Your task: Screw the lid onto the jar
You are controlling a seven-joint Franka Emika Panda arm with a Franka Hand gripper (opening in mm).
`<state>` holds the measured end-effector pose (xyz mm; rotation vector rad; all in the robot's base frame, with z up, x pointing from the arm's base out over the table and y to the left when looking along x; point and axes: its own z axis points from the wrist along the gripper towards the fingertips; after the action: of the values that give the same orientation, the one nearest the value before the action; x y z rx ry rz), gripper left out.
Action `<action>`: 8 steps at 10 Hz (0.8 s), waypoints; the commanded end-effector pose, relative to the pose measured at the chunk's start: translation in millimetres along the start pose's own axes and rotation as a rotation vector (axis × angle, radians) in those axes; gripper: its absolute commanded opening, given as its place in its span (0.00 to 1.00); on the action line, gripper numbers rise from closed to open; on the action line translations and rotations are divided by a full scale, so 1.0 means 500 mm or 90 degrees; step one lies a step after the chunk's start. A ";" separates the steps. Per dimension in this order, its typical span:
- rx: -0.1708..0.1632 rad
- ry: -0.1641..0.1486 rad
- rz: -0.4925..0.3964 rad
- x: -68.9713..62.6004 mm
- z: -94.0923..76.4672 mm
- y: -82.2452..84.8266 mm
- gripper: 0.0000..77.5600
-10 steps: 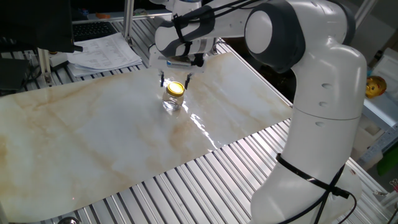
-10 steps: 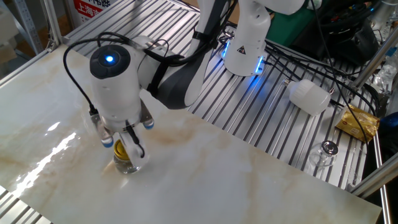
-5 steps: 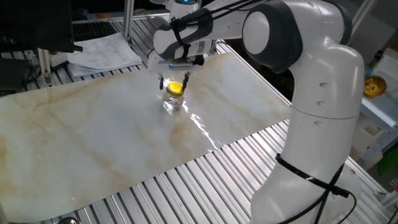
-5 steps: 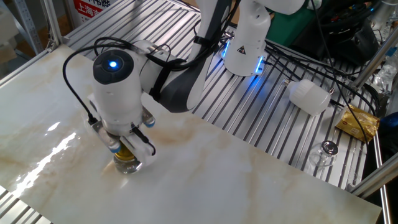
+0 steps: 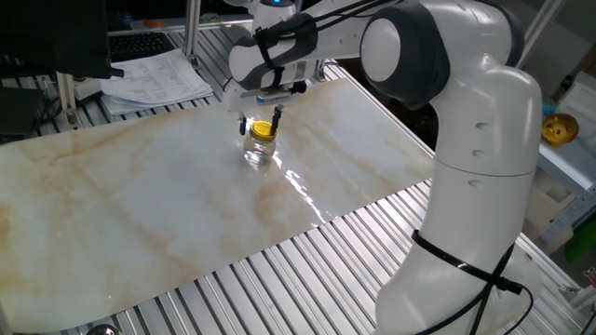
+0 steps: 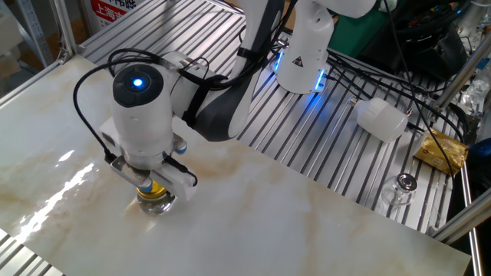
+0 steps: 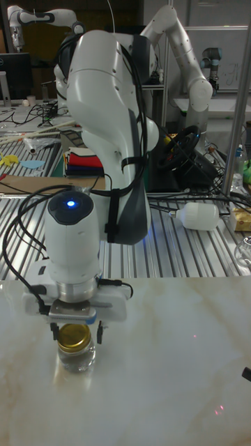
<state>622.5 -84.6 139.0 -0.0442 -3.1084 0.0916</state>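
Since a second ago the gripper has turned about the lid, fingers straddling it atop the jar; contact is unclear. The tall view shows the lid's face, a white bottle lying behind.

Lid on jar, gripper overhead

The lid sits on the jar, which stands on the table — the gripper directly above the jar, fingers flanking the lid.
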 end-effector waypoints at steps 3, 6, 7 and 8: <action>0.024 0.033 -0.113 -0.031 -0.012 -0.024 1.00; 0.039 0.031 -0.115 -0.032 -0.017 -0.028 1.00; 0.039 0.031 -0.117 -0.032 -0.017 -0.028 1.00; 0.040 0.034 -0.123 -0.032 -0.017 -0.028 1.00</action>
<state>636.8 -97.9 146.4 0.2420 -3.0355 0.1743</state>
